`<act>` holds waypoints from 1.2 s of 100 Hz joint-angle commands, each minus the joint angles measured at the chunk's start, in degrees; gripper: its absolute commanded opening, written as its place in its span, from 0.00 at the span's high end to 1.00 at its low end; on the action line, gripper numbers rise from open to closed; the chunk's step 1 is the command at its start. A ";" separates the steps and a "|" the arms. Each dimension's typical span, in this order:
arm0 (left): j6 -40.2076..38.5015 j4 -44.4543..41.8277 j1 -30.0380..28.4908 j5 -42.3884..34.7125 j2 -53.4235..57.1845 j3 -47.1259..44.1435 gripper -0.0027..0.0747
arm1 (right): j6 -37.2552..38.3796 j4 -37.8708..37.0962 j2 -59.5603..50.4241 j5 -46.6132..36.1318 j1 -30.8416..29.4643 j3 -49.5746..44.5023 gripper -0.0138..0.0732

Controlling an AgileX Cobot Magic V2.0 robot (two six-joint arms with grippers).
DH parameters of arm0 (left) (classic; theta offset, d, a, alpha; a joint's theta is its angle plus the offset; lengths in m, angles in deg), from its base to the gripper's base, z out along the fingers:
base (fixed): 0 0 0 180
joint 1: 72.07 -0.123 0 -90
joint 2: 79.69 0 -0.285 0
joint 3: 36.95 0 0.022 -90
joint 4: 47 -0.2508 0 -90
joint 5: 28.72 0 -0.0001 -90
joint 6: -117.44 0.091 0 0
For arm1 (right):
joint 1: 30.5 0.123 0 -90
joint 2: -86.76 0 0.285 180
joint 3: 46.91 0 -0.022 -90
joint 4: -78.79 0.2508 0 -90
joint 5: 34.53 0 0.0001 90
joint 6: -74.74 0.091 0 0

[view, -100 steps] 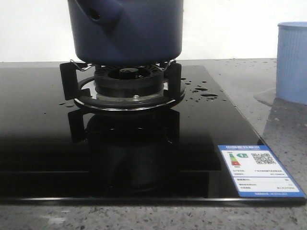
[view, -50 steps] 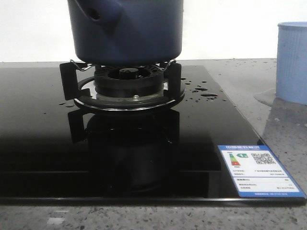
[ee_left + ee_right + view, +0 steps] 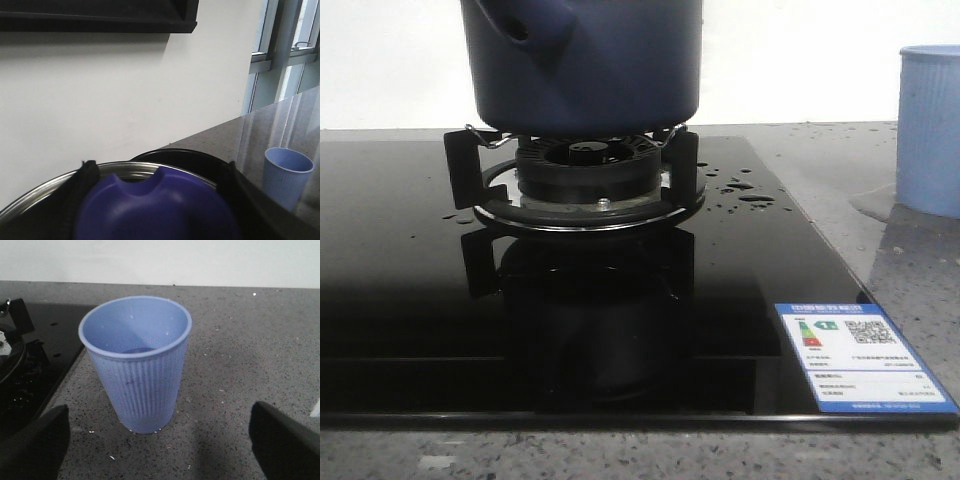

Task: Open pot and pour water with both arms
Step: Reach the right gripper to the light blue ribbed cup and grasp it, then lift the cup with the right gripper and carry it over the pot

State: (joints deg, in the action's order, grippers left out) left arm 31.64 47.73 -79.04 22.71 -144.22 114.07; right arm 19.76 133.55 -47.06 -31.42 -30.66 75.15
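Pot on burner stand, ribbed cup ahead of right fingers

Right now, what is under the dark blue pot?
The pot sits on the black prongs of a burner stand with the round burner directly below it, on a glossy black cooktop. The pot's underside itself is hidden.

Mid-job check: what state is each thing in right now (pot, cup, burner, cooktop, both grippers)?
pot: upright on the burner stand; top out of the front view.
blue domed piece: between the left fingers; seated or lifted, cannot tell.
cup: upright on the counter, untouched.
burner: no flame visible.
cooktop: wet, with droplets right of the burner.
left gripper: grip unclear.
right gripper: open, short of the cup.
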 commanded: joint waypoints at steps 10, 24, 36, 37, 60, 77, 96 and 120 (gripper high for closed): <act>0.13 6.03 0.18 1.11 1.16 1.76 0.65 | -0.59 0.59 2.03 -8.01 3.22 1.67 0.11; 0.22 6.03 0.18 1.11 1.16 1.76 0.65 | -0.59 0.59 4.13 -13.99 9.94 1.67 0.11; 0.22 6.03 0.18 1.80 1.16 1.76 0.65 | 0.12 0.59 7.68 -23.76 15.68 1.67 0.11; 0.22 6.03 0.18 1.80 1.16 1.76 0.65 | 0.55 0.59 7.91 -24.36 16.25 1.67 0.11; 0.22 6.08 0.18 2.13 1.16 1.76 0.65 | 5.08 -0.84 15.18 -32.42 20.31 1.67 0.11; 0.22 6.17 0.18 2.57 1.16 1.76 0.65 | 13.45 -7.24 19.92 -36.34 20.31 1.67 0.11; 0.22 6.66 0.18 3.07 1.16 1.76 0.65 | 21.56 -14.81 24.40 -39.27 20.31 1.67 0.11; 0.22 6.91 0.18 3.49 1.16 1.76 0.65 | 24.64 -15.62 29.64 -45.92 20.19 1.80 0.11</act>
State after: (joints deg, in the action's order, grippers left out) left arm 31.77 48.60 -79.04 24.46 -144.22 113.96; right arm 43.63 120.60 -18.26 -71.67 -10.31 75.15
